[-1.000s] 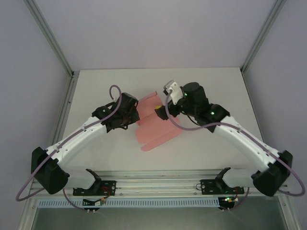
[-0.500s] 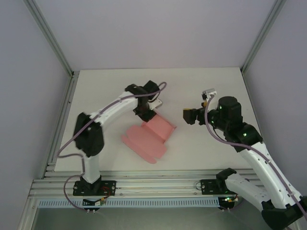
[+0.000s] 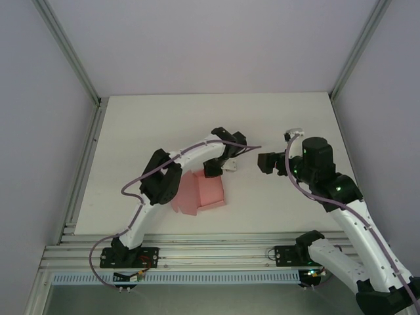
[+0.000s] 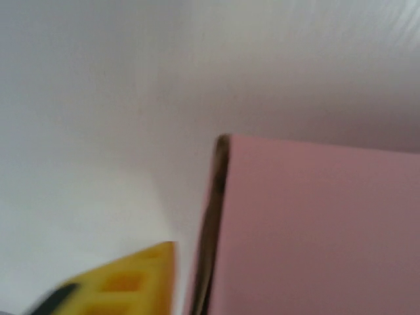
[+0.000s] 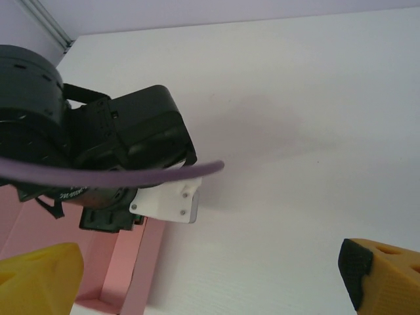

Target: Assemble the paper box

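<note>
The paper box (image 3: 200, 192) is pink card, partly folded, with raised walls, lying near the table's middle. My left gripper (image 3: 214, 168) hangs over its far right corner. In the left wrist view one yellow finger (image 4: 125, 279) stands just left of an upright pink wall (image 4: 315, 230), a strip of white table showing between them; the other finger is hidden behind the card. My right gripper (image 3: 266, 162) stands wide open to the right of the box, its yellow fingers (image 5: 39, 279) holding nothing, pointing at the left wrist (image 5: 98, 151) and the box's wall (image 5: 128, 269).
The white table (image 3: 131, 131) is bounded by aluminium posts at the back corners and a rail along the near edge (image 3: 210, 252). The left arm's purple cable (image 5: 131, 174) loops over the box's far side.
The left arm has curled in over the box, which now lies nearer and more folded up. The left jaws have come apart from shut. The right gripper has drawn slightly right, still open.
</note>
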